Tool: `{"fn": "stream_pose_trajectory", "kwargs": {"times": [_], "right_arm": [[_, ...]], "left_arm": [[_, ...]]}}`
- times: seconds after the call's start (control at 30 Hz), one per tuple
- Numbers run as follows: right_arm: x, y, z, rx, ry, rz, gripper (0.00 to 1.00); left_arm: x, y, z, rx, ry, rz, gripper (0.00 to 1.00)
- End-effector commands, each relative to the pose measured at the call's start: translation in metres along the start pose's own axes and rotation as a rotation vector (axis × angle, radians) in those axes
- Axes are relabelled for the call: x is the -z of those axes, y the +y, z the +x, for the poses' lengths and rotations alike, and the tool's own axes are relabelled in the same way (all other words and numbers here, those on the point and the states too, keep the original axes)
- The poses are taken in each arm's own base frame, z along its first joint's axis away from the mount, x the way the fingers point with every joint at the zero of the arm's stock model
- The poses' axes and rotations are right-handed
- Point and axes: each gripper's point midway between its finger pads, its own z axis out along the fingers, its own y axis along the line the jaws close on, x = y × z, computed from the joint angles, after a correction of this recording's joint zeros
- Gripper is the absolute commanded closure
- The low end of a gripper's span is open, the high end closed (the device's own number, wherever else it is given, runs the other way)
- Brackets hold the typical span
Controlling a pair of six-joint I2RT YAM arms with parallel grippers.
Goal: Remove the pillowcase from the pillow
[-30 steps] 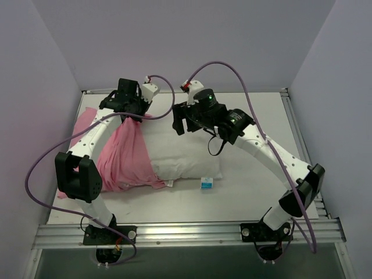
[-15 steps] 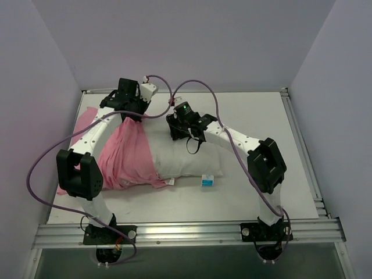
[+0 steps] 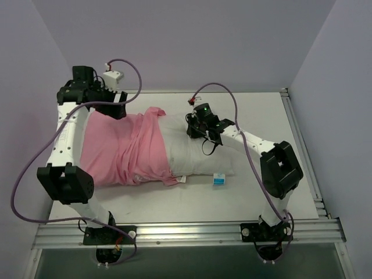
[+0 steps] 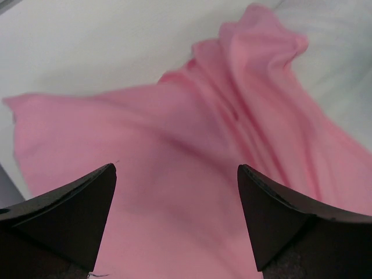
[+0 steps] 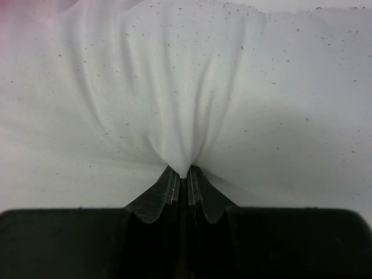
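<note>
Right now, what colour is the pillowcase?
The pillowcase is plain pink, clearest in the left wrist view.

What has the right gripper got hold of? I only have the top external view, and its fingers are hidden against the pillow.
Observer: The right wrist view shows the right gripper shut on a pinch of the white pillow, creases fanning out from it.
Operator: Is the left one open?
Observer: Yes, the left wrist view shows the left gripper with jaws wide apart.
Operator: Anything between them?
Observer: No, only the pink pillowcase beyond them, out of the grip.
</note>
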Motion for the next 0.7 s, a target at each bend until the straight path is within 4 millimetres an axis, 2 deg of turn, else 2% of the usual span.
{"fn": "stream_pose_trajectory", "kwargs": {"times": [0.0, 0.07, 0.1, 0.13, 0.17, 0.27, 0.37, 0.43, 0.5, 0.67], "right_arm": [[0.024, -0.085, 0.056, 0.022, 0.231, 0.224, 1.0], [0.035, -0.093, 0.046, 0.024, 0.218, 0.234, 1.0], [0.042, -0.1, 0.039, 0.026, 0.217, 0.249, 1.0], [0.046, -0.103, 0.033, 0.027, 0.209, 0.255, 1.0], [0.052, -0.105, 0.027, 0.028, 0.198, 0.259, 1.0], [0.064, -0.108, 0.014, 0.043, 0.183, 0.268, 1.0], [0.072, -0.108, 0.007, 0.056, 0.176, 0.266, 1.0], [0.075, -0.109, 0.003, 0.056, 0.167, 0.265, 1.0], [0.078, -0.116, -0.001, 0.045, 0.162, 0.271, 1.0], [0.077, -0.125, -0.005, 0.042, 0.163, 0.283, 1.0]], "left_arm": [[0.079, 0.001, 0.033, 0.007, 0.041, 0.039, 0.06], [0.081, 0.008, 0.082, -0.003, 0.179, 0.032, 0.06], [0.087, 0.009, 0.099, -0.009, 0.217, 0.012, 0.06], [0.078, 0.001, 0.133, 0.001, 0.309, 0.045, 0.06], [0.081, -0.004, 0.147, -0.03, 0.336, 0.056, 0.06], [0.066, -0.022, 0.186, -0.027, 0.397, 0.131, 0.06], [0.06, -0.029, 0.202, -0.021, 0.404, 0.156, 0.06], [0.058, -0.036, 0.205, -0.02, 0.398, 0.196, 0.06], [0.057, -0.039, 0.213, -0.034, 0.418, 0.216, 0.06], [0.054, -0.03, 0.223, -0.063, 0.456, 0.183, 0.06]]}}
